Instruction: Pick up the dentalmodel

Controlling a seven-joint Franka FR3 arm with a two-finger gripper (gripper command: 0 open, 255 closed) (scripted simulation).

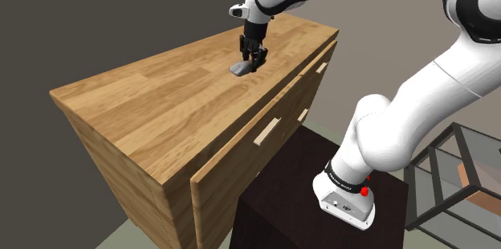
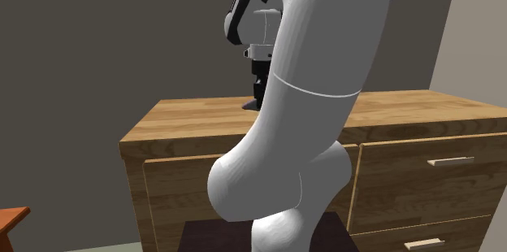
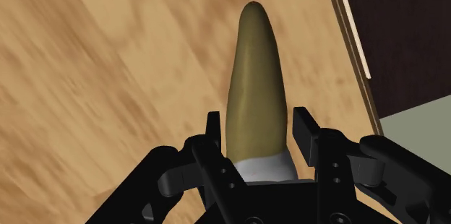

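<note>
Dentalmodel (image 3: 254, 85) is a long brownish-green tooth shape with a white end. It sits on top of the wooden dresser (image 1: 160, 103), toward the shoulder view's right end, close to the edge above the drawers (image 1: 241, 159). The black hand (image 3: 258, 139) is open around it near the white end, one finger (image 3: 303, 132) on each side.

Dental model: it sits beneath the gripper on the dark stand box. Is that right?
No. The dental model sits beneath the gripper, but on the wooden dresser, on its top, not on the dark stand box. The shoulder view shows it.
</note>
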